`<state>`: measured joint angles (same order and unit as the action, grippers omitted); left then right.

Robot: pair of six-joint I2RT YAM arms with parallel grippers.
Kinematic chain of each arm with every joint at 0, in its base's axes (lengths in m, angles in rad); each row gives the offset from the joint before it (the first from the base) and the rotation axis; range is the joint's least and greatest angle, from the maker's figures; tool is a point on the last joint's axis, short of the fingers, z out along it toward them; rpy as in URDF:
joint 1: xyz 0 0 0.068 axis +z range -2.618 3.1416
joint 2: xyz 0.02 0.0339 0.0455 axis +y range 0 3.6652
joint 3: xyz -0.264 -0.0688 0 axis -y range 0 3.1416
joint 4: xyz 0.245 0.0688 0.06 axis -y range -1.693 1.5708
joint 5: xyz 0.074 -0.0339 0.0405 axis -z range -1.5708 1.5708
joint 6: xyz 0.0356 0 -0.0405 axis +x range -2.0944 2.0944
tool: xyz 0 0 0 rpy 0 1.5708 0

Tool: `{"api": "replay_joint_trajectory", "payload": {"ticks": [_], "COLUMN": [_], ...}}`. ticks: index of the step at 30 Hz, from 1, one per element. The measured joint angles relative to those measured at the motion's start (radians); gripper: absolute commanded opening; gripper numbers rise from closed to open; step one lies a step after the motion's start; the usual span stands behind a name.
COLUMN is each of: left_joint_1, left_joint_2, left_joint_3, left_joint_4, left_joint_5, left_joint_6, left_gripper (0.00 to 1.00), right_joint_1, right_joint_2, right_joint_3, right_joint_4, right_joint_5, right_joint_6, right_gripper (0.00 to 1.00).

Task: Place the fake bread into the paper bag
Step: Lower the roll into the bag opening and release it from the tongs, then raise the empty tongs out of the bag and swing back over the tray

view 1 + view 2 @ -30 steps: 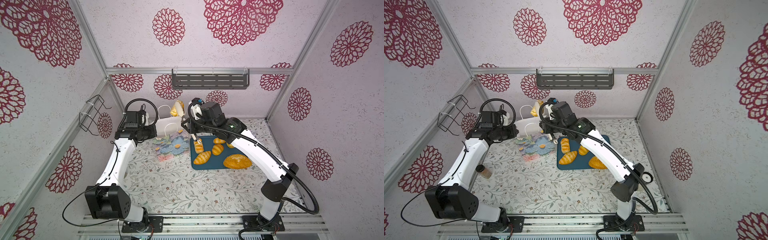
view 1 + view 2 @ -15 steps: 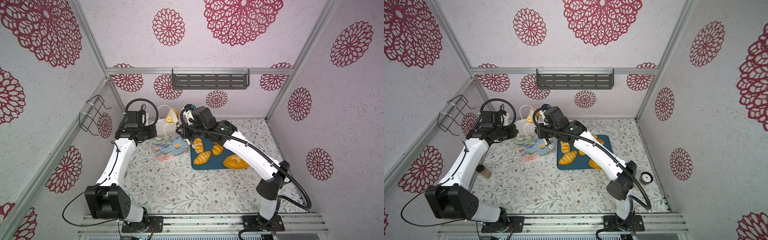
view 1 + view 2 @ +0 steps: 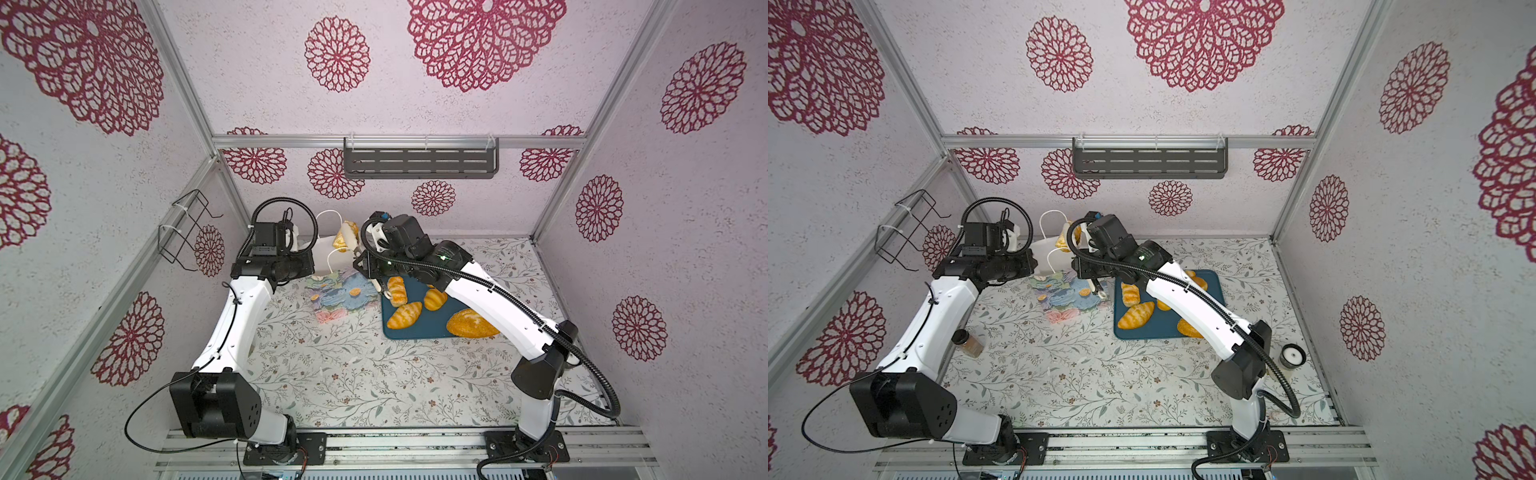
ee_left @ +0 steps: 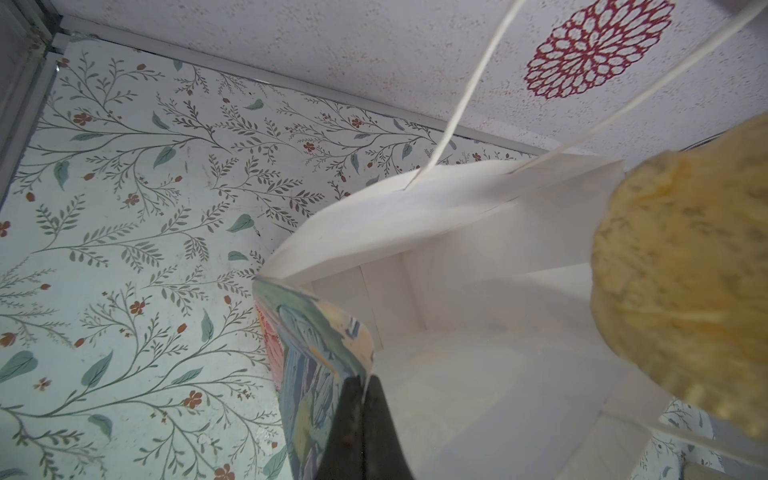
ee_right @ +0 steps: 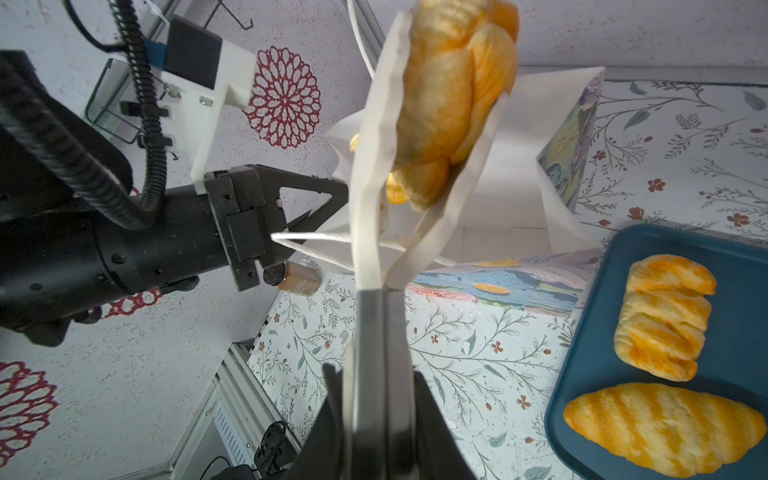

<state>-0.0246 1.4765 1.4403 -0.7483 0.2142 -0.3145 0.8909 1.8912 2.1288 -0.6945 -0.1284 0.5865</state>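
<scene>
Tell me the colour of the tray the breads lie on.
Dark teal; the tray shows best in the right wrist view.

Glossy golden fake bread (image 3: 346, 237) hangs above the upright, open floral paper bag (image 3: 332, 297).

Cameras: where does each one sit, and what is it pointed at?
Both top views: high in front, looking down on the table, left arm, right arm.
Left wrist: along the shut left gripper pinching the paper bag rim.
Right wrist: along the right gripper clamping tongs that hold fake bread.
Shared: both wrist views show paper bag and fake bread.
</scene>
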Motion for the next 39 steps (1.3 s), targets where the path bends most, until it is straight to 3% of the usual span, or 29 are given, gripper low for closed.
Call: {"api": "replay_joint_trajectory", "payload": {"ticks": [2, 5, 11, 30, 39], "left_joint_1": [-0.002, -0.003, -0.004, -0.006, -0.006], "left_joint_2": [-0.001, -0.003, -0.005, -0.005, -0.005], "left_joint_3": [0.0, 0.0, 0.0, 0.0, 0.0], "left_joint_4": [-0.001, -0.002, -0.005, -0.005, -0.004], "left_joint_5": [-0.001, -0.003, -0.007, -0.018, -0.018], "left_joint_6": [0.0, 0.0, 0.0, 0.0, 0.0], "left_gripper": [0.0, 0.0, 0.0, 0.0, 0.0], "right_joint_1": [0.0, 0.0, 0.0, -0.026, -0.034], "right_joint_2": [0.008, 0.02, 0.036, 0.034, -0.039], "right_joint_3": [0.0, 0.0, 0.0, 0.026, 0.035], "right_joint_4": [0.001, 0.001, -0.005, -0.013, -0.049], "right_joint_5": [-0.007, -0.009, -0.003, 0.005, 0.039], "right_joint_6": [0.001, 0.007, 0.018, 0.029, 0.004], "right_gripper": [0.12, 0.27, 0.42, 0.43, 0.43]}}
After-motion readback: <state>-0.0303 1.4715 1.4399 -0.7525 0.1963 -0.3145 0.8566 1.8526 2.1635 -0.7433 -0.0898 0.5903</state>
